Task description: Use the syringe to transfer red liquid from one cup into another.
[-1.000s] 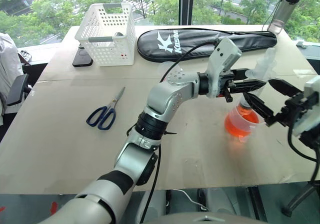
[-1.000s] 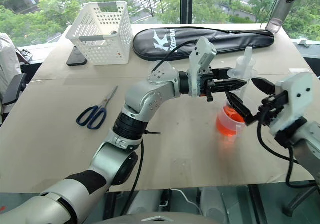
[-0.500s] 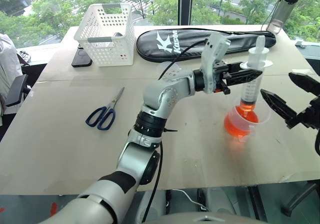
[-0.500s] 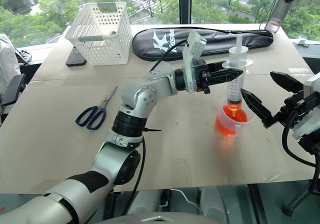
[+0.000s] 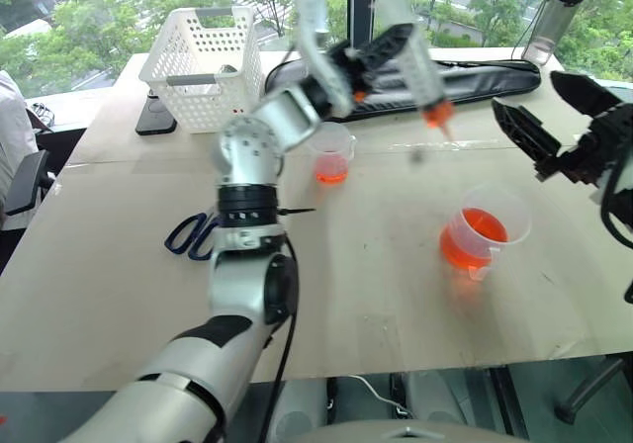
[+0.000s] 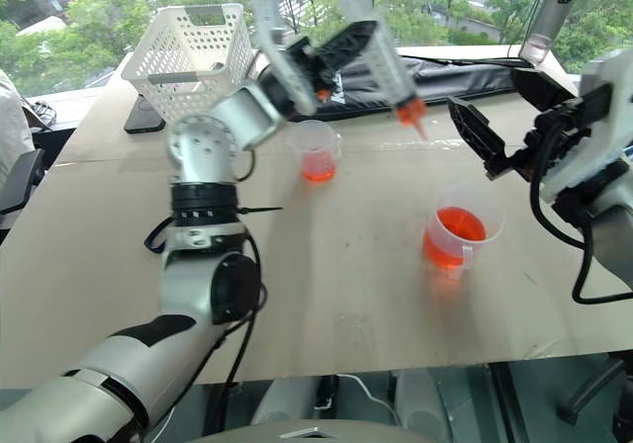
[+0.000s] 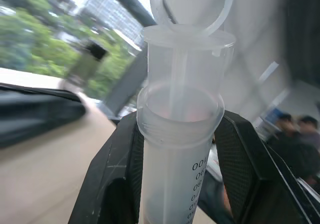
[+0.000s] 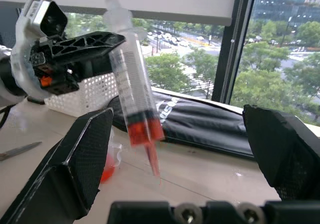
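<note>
Both head eyes look forward and down over the bench [image 5: 376,295]; the left wrist camera sits tight against the syringe [image 7: 175,149], which the right wrist camera views from farther off

The small cup [image 5: 332,153] stands left of and behind the beaker [image 5: 478,236]. The syringe [image 5: 413,62] hangs above the table [image 5: 396,305] between them. A basket [image 5: 203,67] sits far left, scissors [image 5: 188,235] nearer.

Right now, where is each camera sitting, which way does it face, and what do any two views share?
Left eye, head: down over the table, left tool holding the syringe.
Right eye, head: same scene; beaker, small cup, right tool open.
Left wrist: along its fingers clamping the syringe barrel.
Right wrist: between its fingers toward the syringe.
Shared: all four show the syringe.
</note>
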Robot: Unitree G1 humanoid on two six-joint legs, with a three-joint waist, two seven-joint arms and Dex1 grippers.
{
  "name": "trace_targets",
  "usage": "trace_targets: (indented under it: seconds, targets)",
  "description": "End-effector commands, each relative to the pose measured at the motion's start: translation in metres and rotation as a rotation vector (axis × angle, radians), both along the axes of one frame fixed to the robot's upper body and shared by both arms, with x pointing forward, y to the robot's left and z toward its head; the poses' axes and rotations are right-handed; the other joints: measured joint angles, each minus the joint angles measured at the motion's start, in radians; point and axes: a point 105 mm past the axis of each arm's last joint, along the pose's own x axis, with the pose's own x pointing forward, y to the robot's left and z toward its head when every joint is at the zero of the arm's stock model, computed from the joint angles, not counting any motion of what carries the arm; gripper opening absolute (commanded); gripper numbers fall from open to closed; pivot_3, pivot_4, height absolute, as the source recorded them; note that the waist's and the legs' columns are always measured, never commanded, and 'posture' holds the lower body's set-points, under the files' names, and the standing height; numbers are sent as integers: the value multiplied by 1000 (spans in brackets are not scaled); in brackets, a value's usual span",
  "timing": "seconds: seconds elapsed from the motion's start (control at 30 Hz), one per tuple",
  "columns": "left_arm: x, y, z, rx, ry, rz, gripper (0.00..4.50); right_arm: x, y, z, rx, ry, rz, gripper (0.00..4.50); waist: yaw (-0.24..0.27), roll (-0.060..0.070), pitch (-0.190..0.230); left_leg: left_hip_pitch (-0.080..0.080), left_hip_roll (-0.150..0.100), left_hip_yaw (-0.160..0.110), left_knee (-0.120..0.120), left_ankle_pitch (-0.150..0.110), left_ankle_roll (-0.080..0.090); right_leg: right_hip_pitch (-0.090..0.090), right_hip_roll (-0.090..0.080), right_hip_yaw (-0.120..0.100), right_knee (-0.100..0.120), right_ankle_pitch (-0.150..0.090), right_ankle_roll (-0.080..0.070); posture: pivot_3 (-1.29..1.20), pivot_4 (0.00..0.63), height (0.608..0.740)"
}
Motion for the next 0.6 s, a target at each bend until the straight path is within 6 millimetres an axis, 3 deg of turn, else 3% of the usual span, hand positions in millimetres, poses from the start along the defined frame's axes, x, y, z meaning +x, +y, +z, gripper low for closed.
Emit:
trace_targets:
  seconds: [0.03, 0.13, 0.23, 0.33, 0.6]
  targets:
    - [3, 33, 30, 17, -102, 135, 1507, 13, 16, 6, -3, -49, 14, 4500, 0, -1, 1, 0, 0, 0, 0, 0, 0, 0, 0, 0, 0, 0, 0, 0, 150, 724]
    - [11, 60, 35, 71, -127, 257, 1507, 28, 35, 2, 14, -50, 38, 4500, 3, -2, 1, 0, 0, 0, 0, 0, 0, 0, 0, -1, 0, 0, 0, 0, 150, 724]
    - [16, 68, 30, 178, -155, 319, 1507, 37, 48, 2, 29, -59, 63, 4500, 14, -2, 1, -1, -1, 0, 0, 0, 0, 0, -1, -1, 0, 0, 0, 0, 150, 724]
    - [20, 68, 21, 299, -187, 360, 1507, 47, 61, 6, 33, -73, 88, 4500, 16, -3, 2, -1, -1, 0, 0, 0, 0, -1, -1, -2, 0, 0, 0, 0, 150, 724]
    - [15, 48, 0, 402, -213, 317, 1507, 78, 85, 23, 56, -81, 91, 4500, 2, -3, 2, -2, -1, 1, 0, 0, 0, -4, -1, -1, 2, 0, 0, 0, 150, 724]
